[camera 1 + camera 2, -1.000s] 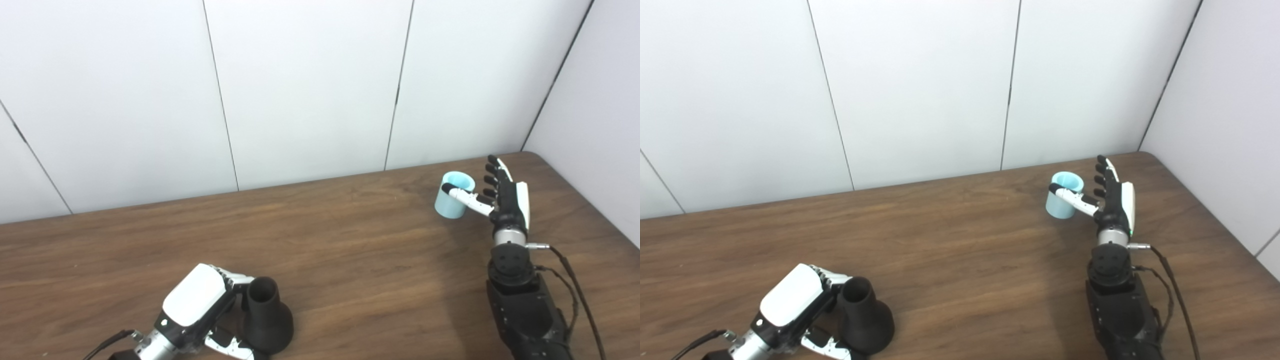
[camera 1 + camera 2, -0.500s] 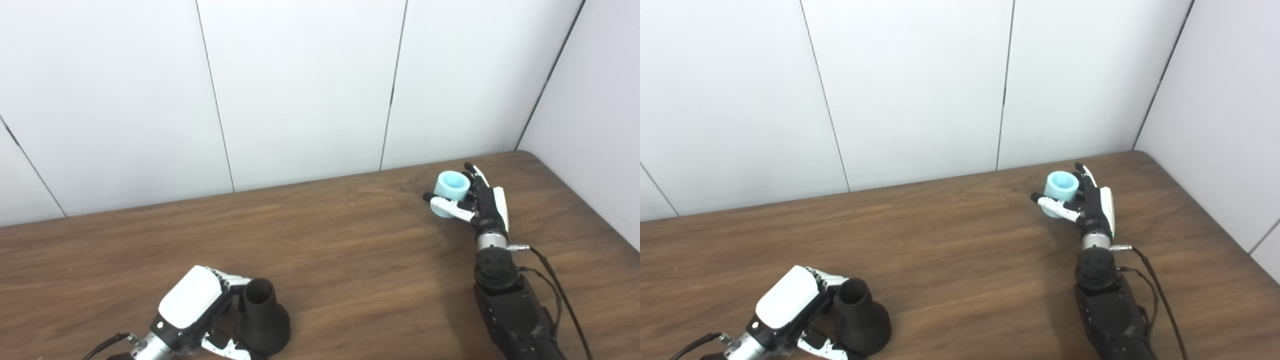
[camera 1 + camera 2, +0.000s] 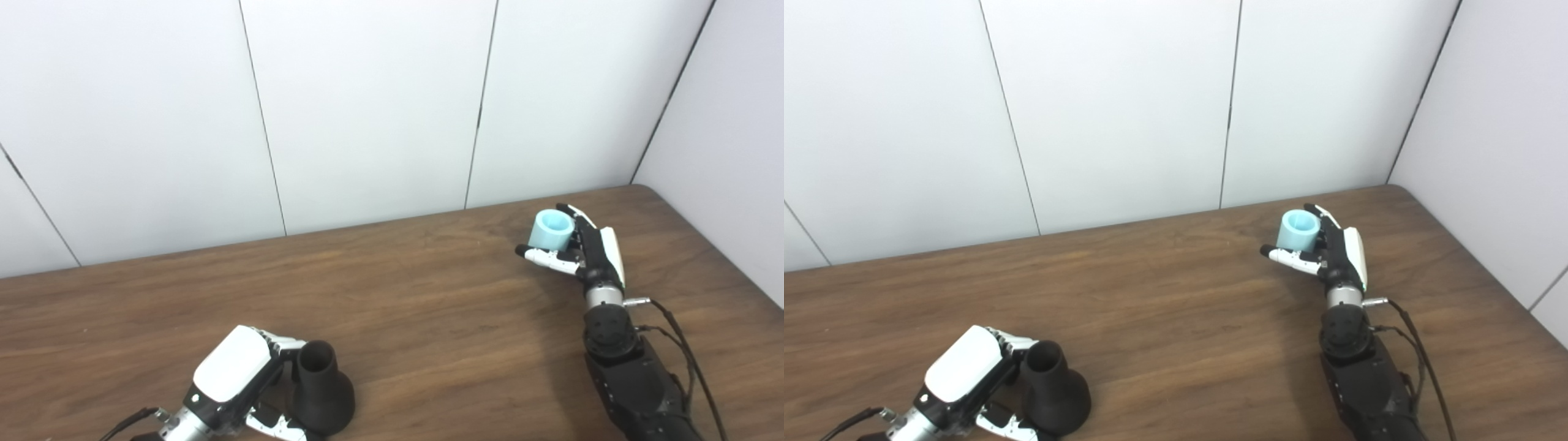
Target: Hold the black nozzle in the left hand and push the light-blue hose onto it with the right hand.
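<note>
1 short light-blue hose [image 3: 551, 229], open end up.

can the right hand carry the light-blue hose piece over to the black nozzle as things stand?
Probably yes. The right hand is around, but not yet gripping, the short light-blue hose piece, and only bare wooden table lies between it and the flared black nozzle gripped by the left hand.

surface: brown wood-grain tabletop [image 3: 429, 318]; its far edge meets white wall panels; its far right corner is rounded
black nozzle [image 3: 321, 389]: stands upright on the tabletop on its wide base, narrow open end up, near the front edge
light-blue hose [image 3: 551, 229]: far right of the nozzle, toward the rounded corner; whether it touches the tabletop cannot be told
</note>
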